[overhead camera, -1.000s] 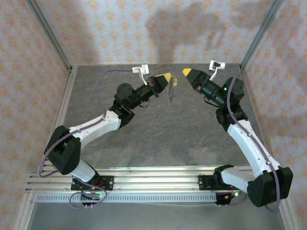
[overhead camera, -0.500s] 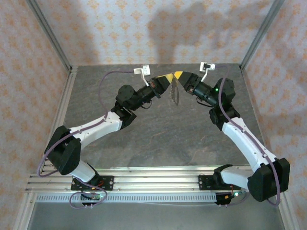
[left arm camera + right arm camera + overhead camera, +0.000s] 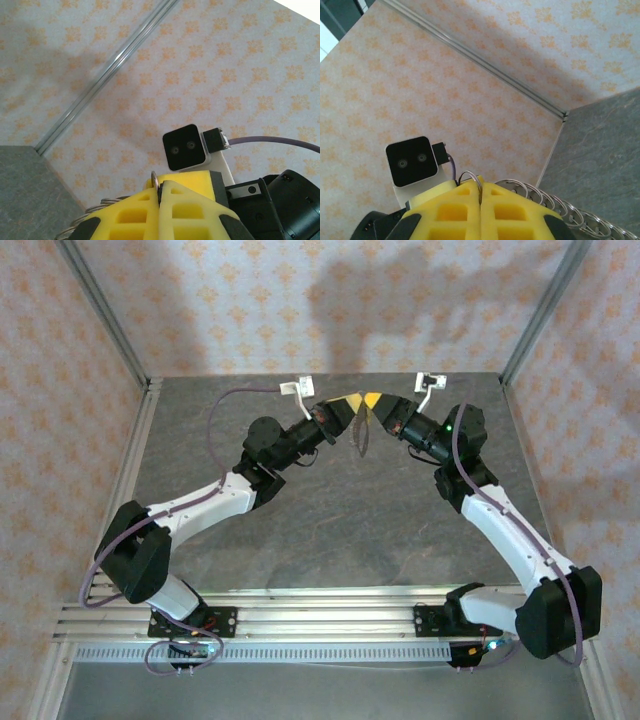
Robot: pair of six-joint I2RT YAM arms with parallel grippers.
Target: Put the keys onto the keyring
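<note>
At the seam of the left fingers (image 3: 187,200), which are pressed together, a thin loop of the keyring (image 3: 156,181) pokes out. Opposite, the right fingers (image 3: 512,200) are also pressed together, pinching a wire loop at their tips. Below both tips, the ring hangs above the grey bench (image 3: 330,530).
</note>
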